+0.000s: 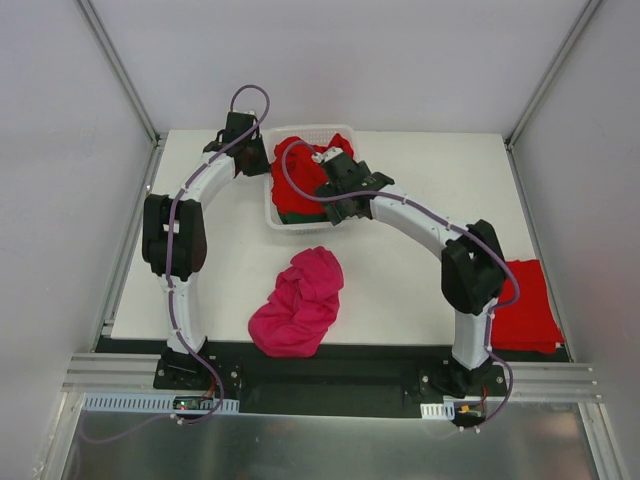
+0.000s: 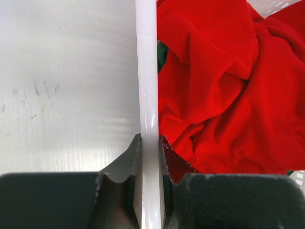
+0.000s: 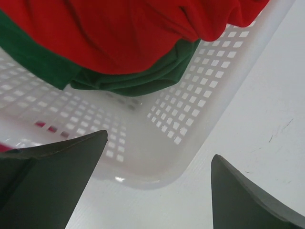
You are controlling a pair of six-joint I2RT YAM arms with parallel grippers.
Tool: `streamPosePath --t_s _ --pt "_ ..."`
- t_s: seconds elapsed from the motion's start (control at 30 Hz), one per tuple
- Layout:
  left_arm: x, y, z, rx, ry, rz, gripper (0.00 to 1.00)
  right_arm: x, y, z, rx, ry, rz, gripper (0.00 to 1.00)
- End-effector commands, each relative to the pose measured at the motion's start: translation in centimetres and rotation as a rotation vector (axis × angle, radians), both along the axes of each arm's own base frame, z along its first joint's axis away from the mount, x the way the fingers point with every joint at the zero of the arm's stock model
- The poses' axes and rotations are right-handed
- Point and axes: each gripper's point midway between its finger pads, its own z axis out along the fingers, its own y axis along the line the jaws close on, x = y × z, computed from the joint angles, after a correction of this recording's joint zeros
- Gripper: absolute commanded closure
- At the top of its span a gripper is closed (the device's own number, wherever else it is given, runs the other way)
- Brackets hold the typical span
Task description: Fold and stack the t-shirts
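Nearest the left wrist camera, the left gripper is pinched on the upright rim of the white slotted basket, 1 dark finger on the outer side and 1 on the inner side, both pressed against the plastic. Just inside that rim lie the red t-shirts, bunched in deep folds and filling the basket, with a sliver of the dark green t-shirt showing against the wall. Outside the rim is bare white table, faintly scuffed.

At the right wrist, the right gripper stands spread wide with nothing between its 2 fingers. It hangs over a rounded corner of the basket. Beyond that corner the dark green t-shirt lies folded low in the basket, and the red t-shirts are piled on top of it.

From above, the left gripper sits at the basket's far left edge and the right gripper is over its right side. The basket stands at the far middle of the table, red cloth heaped in it. Nearer the arm bases, between the 2 arms, the magenta-pink t-shirt lies crumpled in a loose heap, apart from the basket. A folded red t-shirt lies flat at the table's right edge, just beside the right arm's base.
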Motion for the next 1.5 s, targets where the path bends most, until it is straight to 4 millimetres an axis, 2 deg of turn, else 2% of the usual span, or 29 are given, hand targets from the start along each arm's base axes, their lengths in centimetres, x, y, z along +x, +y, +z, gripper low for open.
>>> streamPosePath --t_s 0.0,0.2,0.23,0.27,0.3,0.33,0.4,0.47,0.5,0.67,0.77,0.83,0.87,0.9,0.97,1.0,1.13,1.23,1.33,1.37,1.4,1.43,1.47 --pt "0.0 -0.3 4.9 -0.005 -0.113 -0.045 1.0 2.7 1.1 0.8 0.036 -0.024 -0.004 0.03" --pt "0.0 -0.3 4.8 0.001 -0.113 -0.054 1.0 5.1 -0.2 -0.2 0.033 -0.025 -0.069 0.01" --pt "0.0 -0.3 4.8 0.002 -0.115 -0.055 1.0 5.4 -0.6 -0.3 0.043 -0.021 -0.082 0.05" --pt "0.0 -0.2 4.9 0.004 -0.117 -0.057 1.0 5.4 -0.6 -0.4 0.057 -0.012 -0.084 0.15" --pt "0.1 -0.3 4.9 0.004 -0.118 -0.057 1.0 5.5 -0.8 -0.4 0.058 -0.013 -0.092 0.43" --pt "0.0 -0.2 5.0 0.007 -0.119 -0.056 1.0 5.6 -0.9 -0.6 0.057 -0.008 -0.095 0.6" --pt "0.1 -0.2 5.0 0.008 -0.121 -0.059 1.0 5.5 -1.2 -0.7 0.048 0.004 -0.108 0.86" --pt "0.1 -0.2 5.1 0.011 -0.124 -0.058 1.0 5.4 -1.3 -0.9 0.045 0.015 -0.109 0.92" --pt "0.1 -0.1 5.2 0.012 -0.125 -0.059 1.0 5.4 -1.3 -0.8 0.044 0.014 -0.112 0.99" --pt "-0.1 -0.1 5.5 0.017 -0.133 -0.067 1.0 5.1 -1.2 -0.8 0.051 0.03 -0.113 0.98" --pt "-0.1 -0.1 5.6 0.02 -0.138 -0.07 1.0 5.0 -1.3 -0.7 0.047 0.037 -0.112 0.66" --pt "-0.2 -0.1 5.4 0.02 -0.132 -0.071 1.0 5.1 -1.8 -0.8 0.024 0.024 -0.133 0.61" --pt "-0.2 -0.1 5.3 0.02 -0.131 -0.071 1.0 5.3 -2.3 -0.8 0.004 0.014 -0.149 0.51" --pt "-0.1 -0.1 5.4 0.021 -0.134 -0.07 1.0 5.4 -2.5 -1.1 -0.006 0.013 -0.159 0.45" --pt "-0.2 0.0 5.0 0.023 -0.125 -0.071 1.0 5.2 -2.5 -2.0 0.005 0.039 -0.159 0.35" --pt "-0.2 0.0 5.1 0.023 -0.127 -0.071 1.0 5.2 -2.6 -2.5 0.011 0.053 -0.162 0.34" --pt "-0.2 -0.1 4.6 0.025 -0.118 -0.071 1.0 5.2 -2.2 -4.8 0.028 0.113 -0.161 0.34" --pt "-0.2 -0.2 4.5 0.021 -0.114 -0.075 1.0 5.5 -1.8 -5.7 0.043 0.137 -0.147 0.38" --pt "-0.1 -0.4 4.4 0.016 -0.111 -0.081 1.0 5.8 -1.5 -6.9 0.065 0.168 -0.149 0.86" --pt "-0.1 -0.3 4.3 0.018 -0.109 -0.08 0.81 5.7 -1.5 -7.1 0.075 0.181 -0.155 0.99" --pt "-0.2 -0.3 4.2 0.019 -0.108 -0.082 0.58 5.7 -1.8 -7.2 0.089 0.187 -0.174 0.99" --pt "-0.3 -0.4 4.2 0.024 -0.108 -0.088 0.25 5.6 -1.9 -7.1 0.097 0.19 -0.181 0.99" --pt "-0.2 -0.2 4.4 0.032 -0.113 -0.083 0.01 5.7 -2.1 -6.6 0.105 0.182 -0.193 0.99"
